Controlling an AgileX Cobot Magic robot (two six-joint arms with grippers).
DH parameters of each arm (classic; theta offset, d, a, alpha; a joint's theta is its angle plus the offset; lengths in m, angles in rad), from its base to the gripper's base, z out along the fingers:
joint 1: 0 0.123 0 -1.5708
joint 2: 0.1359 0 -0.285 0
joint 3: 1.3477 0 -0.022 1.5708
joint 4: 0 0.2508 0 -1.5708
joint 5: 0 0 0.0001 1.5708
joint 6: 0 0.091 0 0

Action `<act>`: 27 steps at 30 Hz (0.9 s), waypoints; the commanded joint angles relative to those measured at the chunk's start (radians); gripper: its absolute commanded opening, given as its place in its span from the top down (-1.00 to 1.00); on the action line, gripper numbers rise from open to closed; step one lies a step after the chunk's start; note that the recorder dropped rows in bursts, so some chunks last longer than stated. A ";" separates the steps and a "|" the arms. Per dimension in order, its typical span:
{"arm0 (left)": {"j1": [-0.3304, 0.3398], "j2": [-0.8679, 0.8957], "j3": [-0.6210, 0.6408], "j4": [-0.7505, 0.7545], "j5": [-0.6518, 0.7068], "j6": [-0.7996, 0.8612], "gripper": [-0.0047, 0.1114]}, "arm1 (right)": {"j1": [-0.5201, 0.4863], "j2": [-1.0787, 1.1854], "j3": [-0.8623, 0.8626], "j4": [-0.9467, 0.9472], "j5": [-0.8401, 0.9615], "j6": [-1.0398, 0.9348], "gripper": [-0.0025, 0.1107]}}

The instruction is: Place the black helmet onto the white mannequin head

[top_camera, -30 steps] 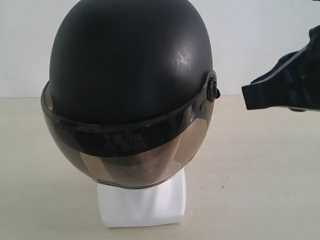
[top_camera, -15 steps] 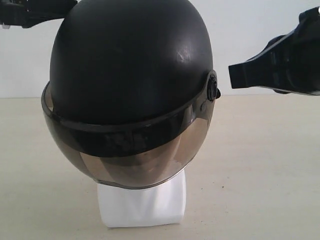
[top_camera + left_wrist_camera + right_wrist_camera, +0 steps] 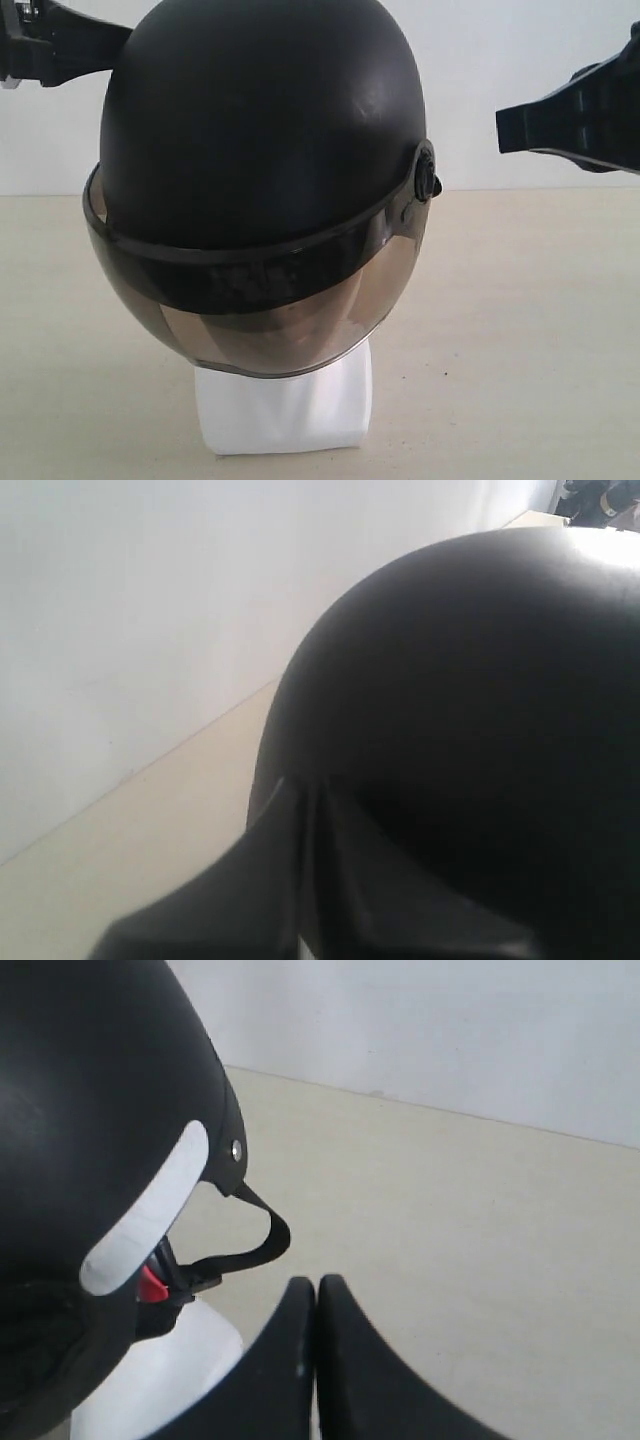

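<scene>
Two grippers: the left gripper and the right gripper each had both fingers pressed tight together, and neither held anything.
Black helmet: it sat on the white mannequin head and covered it, so only the blocky bottom of the head showed.
Visor: it was down over the face, and its lower edge ended at 6 o'clock, just above that white bottom part.
Left gripper place: it was at 10 o'clock from the helmet in the exterior view. Its tip met the helmet's round edge, and I could not tell if it touched.
Right gripper place: it was between 2 and 3 o'clock, apart from the helmet, with a gap above the side knob.
Chin strap: it hung in a loop under the helmet's rim.
Table: open top showed at 3 o'clock and 9 o'clock of the head.
Wall: it was plain and white, behind everything at 12 o'clock.
</scene>
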 commanded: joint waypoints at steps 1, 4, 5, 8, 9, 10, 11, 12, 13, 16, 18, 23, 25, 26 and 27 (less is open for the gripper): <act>0.064 -0.020 0.036 0.011 -0.069 -0.040 0.84 | -0.051 0.022 0.005 0.176 -0.007 -0.212 0.96; 0.110 -0.069 0.058 0.011 -0.074 -0.040 0.84 | -0.106 0.022 0.005 0.302 0.023 -0.395 0.96; 0.113 -0.087 0.065 0.011 -0.070 -0.040 0.84 | -0.136 0.022 0.005 0.348 0.032 -0.437 0.96; 0.115 -0.125 0.087 0.011 -0.085 -0.040 0.84 | -0.236 0.035 0.005 0.551 0.057 -0.627 0.96; 0.115 -0.130 0.095 0.011 -0.089 -0.046 0.84 | -0.272 0.048 0.005 0.661 0.079 -0.731 0.96; 0.115 -0.134 0.103 0.011 -0.089 -0.049 0.84 | -0.306 0.057 0.005 0.766 0.103 -0.824 0.96; 0.115 -0.136 0.115 0.011 -0.089 -0.051 0.84 | -0.338 0.070 0.005 0.903 0.148 -0.946 0.96; 0.115 -0.136 0.119 0.011 -0.089 -0.053 0.84 | -0.364 0.081 0.005 1.040 0.196 -1.076 0.96; 0.115 -0.136 0.125 0.011 -0.092 -0.061 0.84 | -0.386 0.090 0.005 1.150 0.235 -1.186 0.96; 0.115 -0.136 0.145 0.011 -0.119 -0.069 0.84 | -0.418 0.098 0.005 1.294 0.239 -1.296 0.96; 0.115 -0.136 0.157 0.011 -0.136 -0.069 0.84 | -0.420 0.099 0.005 1.292 0.219 -1.296 0.96; 0.115 -0.148 0.187 0.011 -0.172 -0.074 0.84 | -0.420 0.131 0.005 1.240 0.196 -1.294 0.96; 0.115 -0.198 0.197 0.011 -0.167 -0.064 0.84 | -0.420 0.196 0.005 1.222 0.202 -1.287 0.96; 0.115 -0.238 0.197 0.011 -0.152 -0.064 0.84 | -0.420 0.242 0.005 1.231 0.185 -1.287 0.96; 0.115 -0.263 0.197 0.011 -0.145 -0.068 0.84 | -0.424 0.259 0.005 1.233 0.178 -1.287 0.96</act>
